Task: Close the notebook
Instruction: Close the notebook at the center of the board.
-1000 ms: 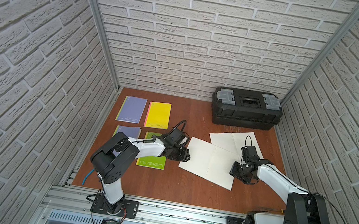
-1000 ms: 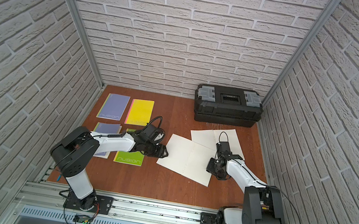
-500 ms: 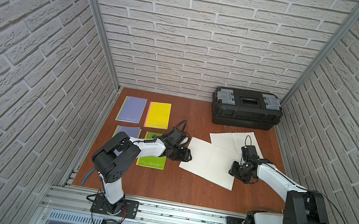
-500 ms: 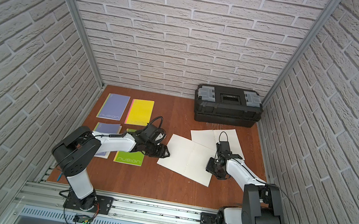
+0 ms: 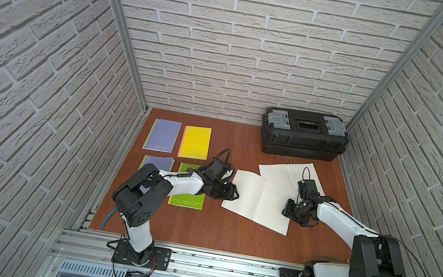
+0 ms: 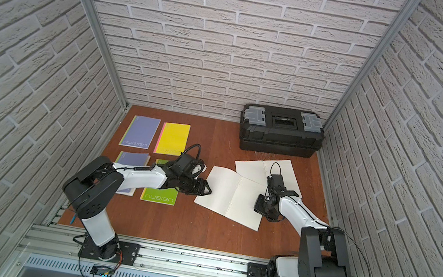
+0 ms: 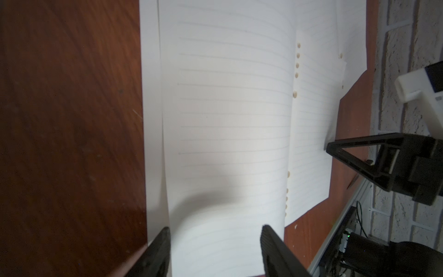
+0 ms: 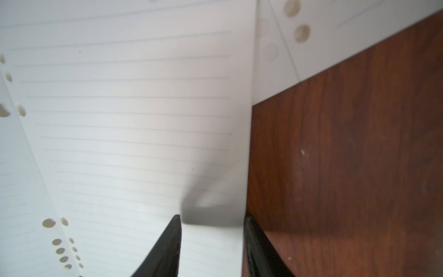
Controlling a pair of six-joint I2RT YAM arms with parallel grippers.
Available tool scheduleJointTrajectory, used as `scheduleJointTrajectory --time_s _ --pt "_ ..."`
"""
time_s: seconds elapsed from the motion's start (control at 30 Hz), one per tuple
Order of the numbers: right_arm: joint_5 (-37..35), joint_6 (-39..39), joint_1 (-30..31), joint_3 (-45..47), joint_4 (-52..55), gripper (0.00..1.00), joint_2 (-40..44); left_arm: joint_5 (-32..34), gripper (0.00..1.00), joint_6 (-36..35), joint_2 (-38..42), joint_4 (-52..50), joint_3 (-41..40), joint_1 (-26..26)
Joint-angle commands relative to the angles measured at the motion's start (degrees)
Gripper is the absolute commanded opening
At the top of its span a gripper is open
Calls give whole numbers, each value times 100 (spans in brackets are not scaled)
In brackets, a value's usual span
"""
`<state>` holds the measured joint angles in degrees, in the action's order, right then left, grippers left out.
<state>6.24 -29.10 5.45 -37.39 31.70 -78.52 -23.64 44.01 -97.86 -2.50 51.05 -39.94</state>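
An open notebook (image 5: pixel 260 201) (image 6: pixel 230 196) with white lined pages lies flat in the middle of the wooden table in both top views. My left gripper (image 5: pixel 234 192) is low at its left edge. In the left wrist view this gripper (image 7: pixel 215 229) is open, its fingers set wide apart on the page (image 7: pixel 227 120), which humps up between them. My right gripper (image 5: pixel 288 211) is at the notebook's right edge. In the right wrist view the right gripper (image 8: pixel 212 217) stands open, one finger on the page (image 8: pixel 131 120), the other at its edge, with the paper lying flat between them.
A second open notebook (image 5: pixel 284 170) lies just behind the first, partly under it. A black toolbox (image 5: pixel 303 137) stands at the back right. Closed notebooks lie on the left: purple (image 5: pixel 162 135), yellow (image 5: pixel 195 142), another purple (image 5: pixel 156 162) and green (image 5: pixel 186 200) under my left arm.
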Motion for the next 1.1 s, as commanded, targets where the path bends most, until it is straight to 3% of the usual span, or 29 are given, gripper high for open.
scheduleJointTrajectory --time_s 0.0,0.33,1.07 --pt "111 59 -27 38 -41 44 -115 114 61 -52 256 -75 -12 -31" --pt "92 54 -27 38 -33 44 -99 697 61 -157 249 -803 70 -48" --pt "73 54 -27 56 -33 43 -46 1344 62 518 -22 -1218 221 -608"
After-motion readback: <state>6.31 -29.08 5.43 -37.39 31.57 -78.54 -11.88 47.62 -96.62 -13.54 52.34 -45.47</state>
